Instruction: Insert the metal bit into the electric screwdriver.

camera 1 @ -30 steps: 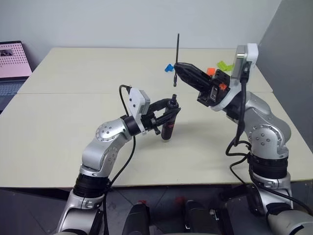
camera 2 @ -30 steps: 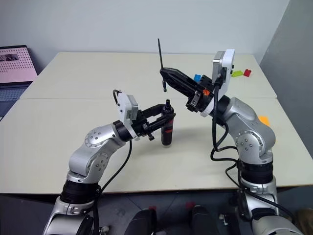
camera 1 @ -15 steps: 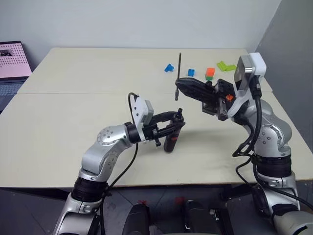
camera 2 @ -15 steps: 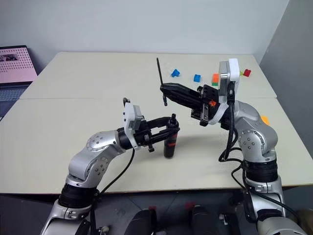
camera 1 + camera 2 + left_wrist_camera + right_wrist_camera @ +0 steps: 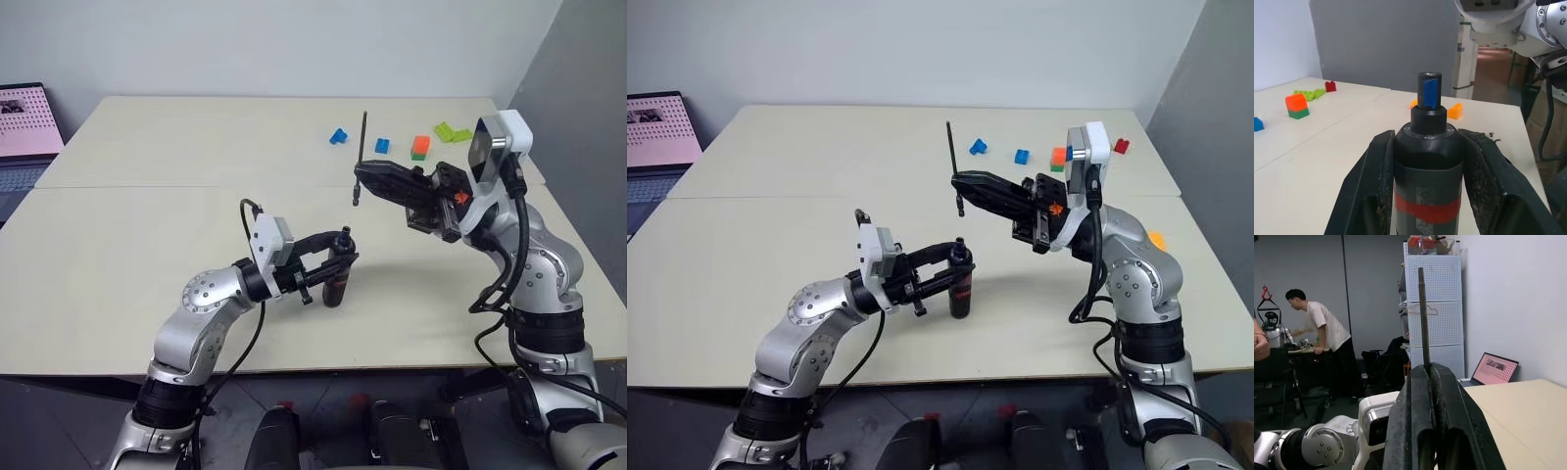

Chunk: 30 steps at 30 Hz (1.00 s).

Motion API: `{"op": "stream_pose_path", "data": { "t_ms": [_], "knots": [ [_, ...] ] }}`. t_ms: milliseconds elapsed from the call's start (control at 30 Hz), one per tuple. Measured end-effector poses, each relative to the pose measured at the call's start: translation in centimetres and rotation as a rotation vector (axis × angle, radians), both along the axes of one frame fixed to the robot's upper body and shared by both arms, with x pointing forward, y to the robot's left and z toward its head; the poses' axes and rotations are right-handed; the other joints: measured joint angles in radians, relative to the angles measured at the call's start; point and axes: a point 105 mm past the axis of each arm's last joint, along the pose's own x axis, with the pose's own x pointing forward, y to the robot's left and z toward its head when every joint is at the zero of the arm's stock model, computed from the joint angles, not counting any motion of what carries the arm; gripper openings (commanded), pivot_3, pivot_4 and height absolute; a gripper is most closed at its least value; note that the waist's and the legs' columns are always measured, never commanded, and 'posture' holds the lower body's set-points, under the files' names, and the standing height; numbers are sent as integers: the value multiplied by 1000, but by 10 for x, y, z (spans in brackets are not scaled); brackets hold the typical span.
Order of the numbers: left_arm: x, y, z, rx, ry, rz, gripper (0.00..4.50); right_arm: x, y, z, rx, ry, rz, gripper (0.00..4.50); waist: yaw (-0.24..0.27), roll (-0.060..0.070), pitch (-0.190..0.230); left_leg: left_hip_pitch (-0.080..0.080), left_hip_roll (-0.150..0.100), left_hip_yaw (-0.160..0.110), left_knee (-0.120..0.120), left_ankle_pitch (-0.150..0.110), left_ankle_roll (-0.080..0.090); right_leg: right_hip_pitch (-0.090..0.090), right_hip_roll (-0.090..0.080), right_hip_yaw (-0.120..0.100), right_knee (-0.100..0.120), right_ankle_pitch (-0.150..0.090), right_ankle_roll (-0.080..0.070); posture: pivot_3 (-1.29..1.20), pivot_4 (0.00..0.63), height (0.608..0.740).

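Overhead, needle-thin metal bit (image 5: 362,147), upright.

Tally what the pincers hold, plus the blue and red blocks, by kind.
screwdriver: 1
bit: 1
blue blocks: 2
red block: 1
Total: 5

2 head eyes look down over the same table (image 5: 147,225), wrist cameras close — along each end effector
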Motion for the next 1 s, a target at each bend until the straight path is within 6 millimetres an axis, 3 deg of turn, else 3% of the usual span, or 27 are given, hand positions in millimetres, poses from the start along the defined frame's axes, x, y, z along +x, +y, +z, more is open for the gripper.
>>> {"op": "stream_pose_path", "data": {
  "t_ms": [633,1000],
  "knots": [
    [-5,4,-1,24,-24,3,1632,-4,18,-15,-20,47,136,0,0,0,0,2,0,0,0,0,0,1,0,0,1,0,0,0,150,740],
    [-7,6,-2,33,-33,1,1632,5,21,-26,-25,74,129,0,0,0,0,3,0,0,0,0,0,2,0,0,1,0,-1,0,150,740]
  ]
}}
